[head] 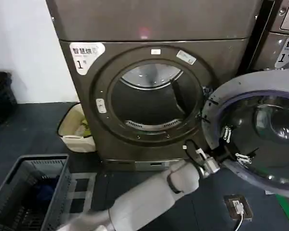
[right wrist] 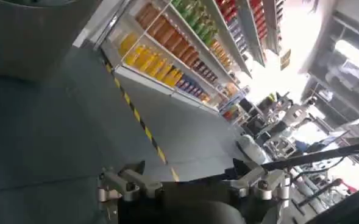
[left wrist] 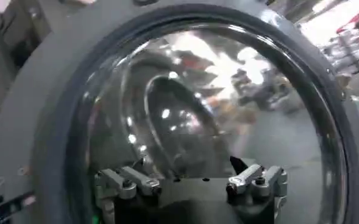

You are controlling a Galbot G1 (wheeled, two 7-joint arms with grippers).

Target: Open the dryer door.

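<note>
- Head view: the door (head: pixel 260 130) hangs swung open right of the drum (head: pixel 151 98), grey inner side showing; the left gripper (head: pixel 220 155) reaches its lower-left rim, grasp unclear
- Left wrist view: spread fingers (left wrist: pixel 255 179) just before the door's glass (left wrist: pixel 209 103), gripping nothing
- Right wrist view: right gripper (right wrist: pixel 191 182) open, empty, above floor (right wrist: pixel 45 134)

Left claw (head: pixel 227 153) open, arm reaching forward-right.

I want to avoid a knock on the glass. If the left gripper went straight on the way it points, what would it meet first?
Probably the dryer door: the left gripper faces its dark domed glass from close by, fingers open, though the gap is hard to judge.
</note>
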